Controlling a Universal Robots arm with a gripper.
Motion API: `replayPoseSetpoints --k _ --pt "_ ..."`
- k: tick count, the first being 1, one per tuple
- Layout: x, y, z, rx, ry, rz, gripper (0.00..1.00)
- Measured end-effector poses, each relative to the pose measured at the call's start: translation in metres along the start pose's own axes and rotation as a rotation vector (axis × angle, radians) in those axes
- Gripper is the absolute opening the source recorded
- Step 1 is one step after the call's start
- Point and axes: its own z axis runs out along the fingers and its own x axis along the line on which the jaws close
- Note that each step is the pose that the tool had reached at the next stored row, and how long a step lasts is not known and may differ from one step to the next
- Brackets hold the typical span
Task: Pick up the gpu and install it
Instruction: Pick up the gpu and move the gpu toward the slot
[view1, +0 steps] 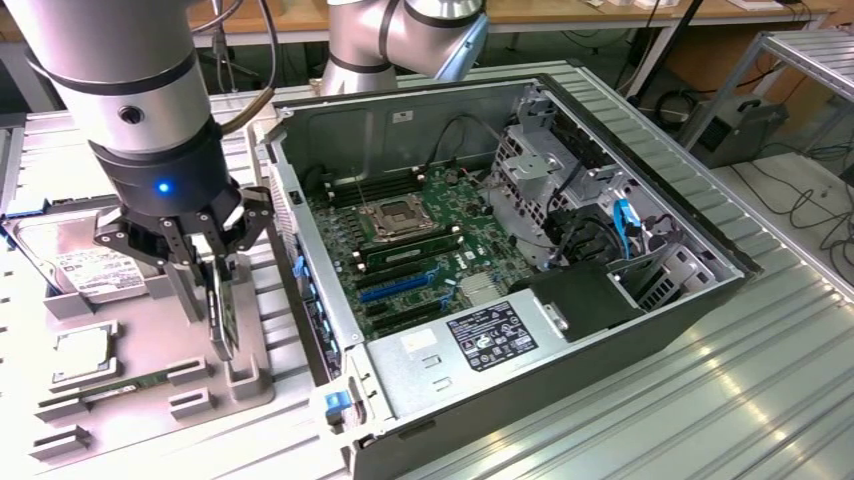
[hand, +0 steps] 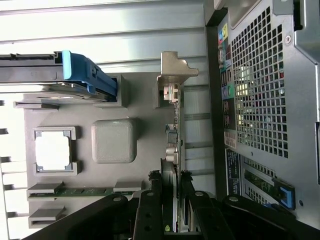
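Note:
The gpu (view1: 226, 325) is a thin dark card held on edge above the grey fixture tray (view1: 140, 325), clear of its slot, at the exterior view's left. My gripper (view1: 216, 292) holds it from above, one finger on each flat face, shut on the card. In the wrist view the gpu (hand: 173, 125) is seen edge-on, its silvery bracket (hand: 174, 72) at the far end. There the gripper (hand: 171, 184) has black fingers (hand: 154, 192) pressed against both sides. The open computer case (view1: 627, 310) lies beside the tray, with its motherboard (view1: 414, 250) exposed.
On the tray are a silver hard drive (view1: 83, 268) with a blue handle (hand: 85, 75), a square processor (view1: 83, 357) and a green memory stick (view1: 127, 385). The case's perforated rear panel (hand: 260, 95) stands close beside the card. A second robot arm (view1: 400, 35) is behind the case.

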Motion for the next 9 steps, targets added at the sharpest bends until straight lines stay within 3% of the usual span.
replayPoseSetpoints --k 9 --pt "-0.0001 0.0001 -0.0019 0.0000 0.0000 0.000 0.26"
